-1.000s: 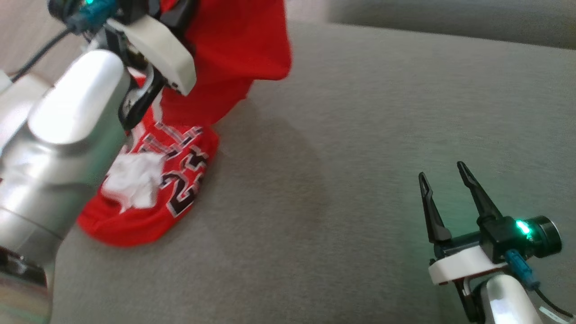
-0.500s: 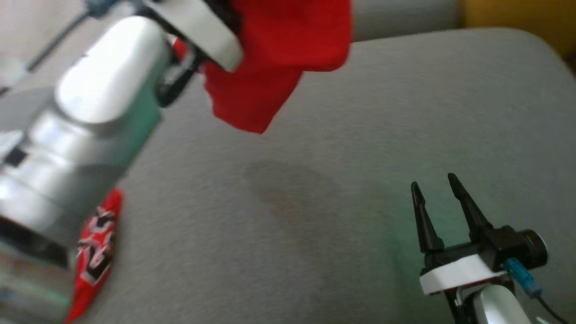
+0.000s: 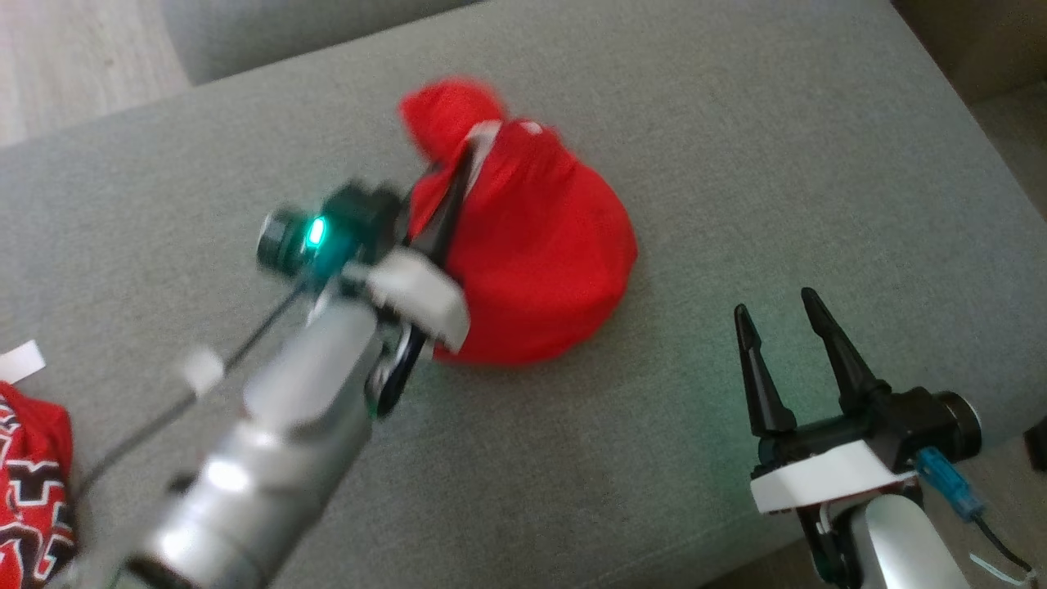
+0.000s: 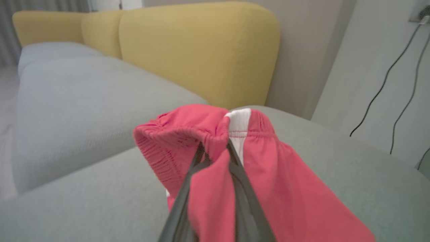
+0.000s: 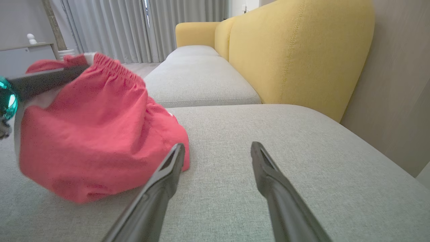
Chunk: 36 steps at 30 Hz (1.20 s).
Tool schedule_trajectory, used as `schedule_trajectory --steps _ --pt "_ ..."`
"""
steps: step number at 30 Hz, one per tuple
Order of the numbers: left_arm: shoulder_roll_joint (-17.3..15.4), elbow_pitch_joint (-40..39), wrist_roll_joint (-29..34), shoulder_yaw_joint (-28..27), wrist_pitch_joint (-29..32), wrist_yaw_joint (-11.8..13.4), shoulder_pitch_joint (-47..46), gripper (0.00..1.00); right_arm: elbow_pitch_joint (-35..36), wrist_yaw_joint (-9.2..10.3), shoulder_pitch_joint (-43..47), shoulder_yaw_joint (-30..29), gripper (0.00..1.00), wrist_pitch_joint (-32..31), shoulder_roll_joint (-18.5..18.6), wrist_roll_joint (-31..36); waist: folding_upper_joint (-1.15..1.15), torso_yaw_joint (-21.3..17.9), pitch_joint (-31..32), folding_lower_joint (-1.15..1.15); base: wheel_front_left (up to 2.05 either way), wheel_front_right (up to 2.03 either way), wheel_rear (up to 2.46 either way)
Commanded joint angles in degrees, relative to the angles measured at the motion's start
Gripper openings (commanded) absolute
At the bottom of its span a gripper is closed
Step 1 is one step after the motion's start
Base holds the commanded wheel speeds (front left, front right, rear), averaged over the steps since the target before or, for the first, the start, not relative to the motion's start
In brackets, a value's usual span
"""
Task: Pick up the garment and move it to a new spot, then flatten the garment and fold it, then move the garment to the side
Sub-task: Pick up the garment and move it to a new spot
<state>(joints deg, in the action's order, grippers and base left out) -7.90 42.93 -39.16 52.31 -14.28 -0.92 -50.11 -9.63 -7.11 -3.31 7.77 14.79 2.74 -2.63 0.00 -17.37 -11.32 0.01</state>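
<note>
The garment (image 3: 540, 245) is a pair of red shorts with an elastic waistband and a white stripe, resting in a heap on the grey sofa cushion (image 3: 736, 164). My left gripper (image 3: 465, 162) is shut on its waistband, holding that edge up; the left wrist view shows the fingertips (image 4: 215, 145) pinching the gathered band of the garment (image 4: 285, 185). My right gripper (image 3: 775, 303) stands open above the cushion's near right, to the right of the garment and apart from it. In the right wrist view the garment (image 5: 84, 134) lies just left of my open right gripper (image 5: 217, 146).
A second red garment with black-and-white lettering (image 3: 33, 483) lies at the left edge, a white tag (image 3: 20, 360) above it. The yellow backrest (image 5: 295, 50) stands along the cushion's far side. Black cables (image 4: 386, 84) hang on the wall beyond. The cushion's edge is near my right arm.
The camera has swung. The garment hung high from my left gripper before; now the gripper is lower and the garment rests on the cushion. My right gripper stays open.
</note>
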Motion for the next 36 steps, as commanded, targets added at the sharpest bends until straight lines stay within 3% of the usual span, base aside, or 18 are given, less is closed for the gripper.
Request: schedule_trajectory --steps 1,4,5,6,22,30,36 --pt "-0.6 -2.0 1.3 -4.6 -0.7 1.1 0.3 0.00 1.9 -0.37 -2.1 1.4 1.00 0.2 0.1 -0.4 0.00 -0.8 -1.3 -0.01 0.00 0.00 0.00" --pt "0.7 -4.0 4.2 -11.7 -0.7 3.5 9.9 0.00 1.5 -0.37 -1.3 0.7 1.00 0.2 0.1 0.2 0.00 1.2 -0.7 -0.01 0.00 0.00 0.00" --pt "1.2 -4.4 4.9 -13.2 -0.7 3.8 12.1 0.91 1.3 -0.37 -1.0 0.6 1.00 0.2 0.1 0.4 0.00 1.9 -0.2 -0.01 0.00 0.00 0.00" --pt "1.6 -4.8 5.9 -14.6 -0.7 4.2 14.0 1.00 1.1 -0.37 -0.6 0.4 1.00 0.2 0.1 0.7 0.00 2.7 0.6 -0.01 0.00 0.00 0.00" --pt "4.8 -25.4 20.3 -34.6 -0.7 8.8 41.7 1.00 -0.2 -0.37 5.4 -1.5 1.00 0.2 0.1 0.9 0.00 14.5 13.6 -0.01 0.00 0.00 0.00" --pt "5.0 -36.5 26.6 -39.8 -0.7 9.9 53.1 1.00 0.9 -0.37 8.3 -3.7 1.00 0.2 0.1 0.8 0.00 17.5 16.9 -0.01 0.00 0.00 0.00" --pt "5.0 -40.6 28.8 -41.2 -0.7 10.6 58.9 1.00 1.7 -0.37 10.6 -4.4 1.00 0.2 0.1 1.3 0.00 18.7 17.9 -0.01 0.00 0.00 0.00"
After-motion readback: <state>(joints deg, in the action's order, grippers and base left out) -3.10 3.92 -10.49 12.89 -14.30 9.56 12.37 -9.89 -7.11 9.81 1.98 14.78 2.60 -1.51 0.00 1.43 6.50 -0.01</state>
